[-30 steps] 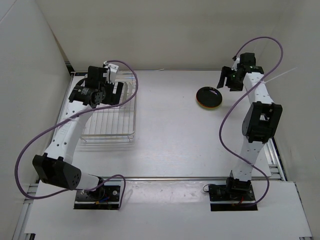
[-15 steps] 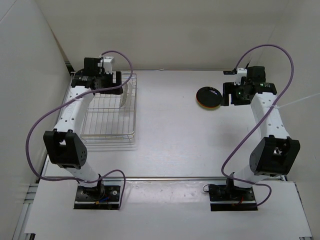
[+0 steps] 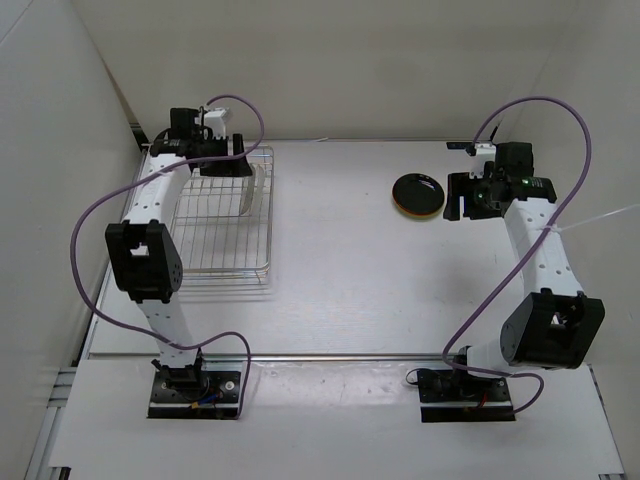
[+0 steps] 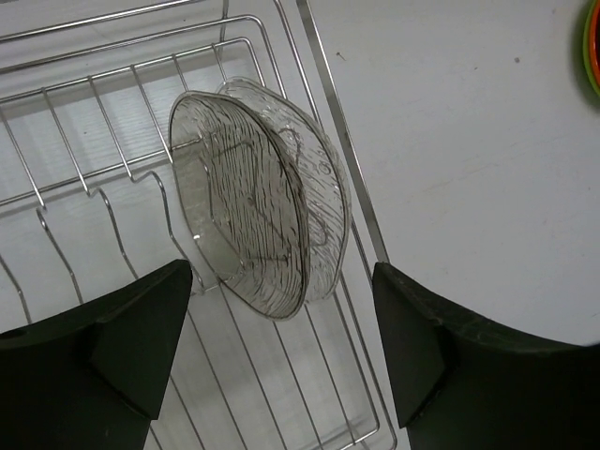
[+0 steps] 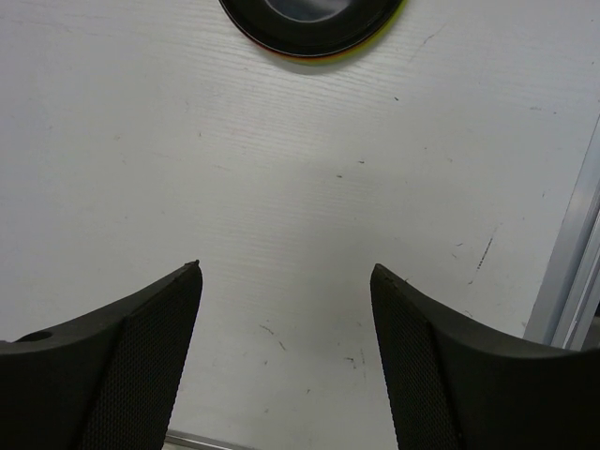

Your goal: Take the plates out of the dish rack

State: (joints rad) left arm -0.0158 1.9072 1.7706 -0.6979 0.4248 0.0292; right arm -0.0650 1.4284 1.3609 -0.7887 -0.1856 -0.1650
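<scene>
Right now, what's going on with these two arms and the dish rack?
The plates are being unloaded from the dish rack, and two are left. Two clear plates stand on edge in the rack, and the left gripper hovers open above them, not touching. The stack of plates sits on the table, with the black plate on top. The right gripper is open beside it, holding nothing.
</scene>
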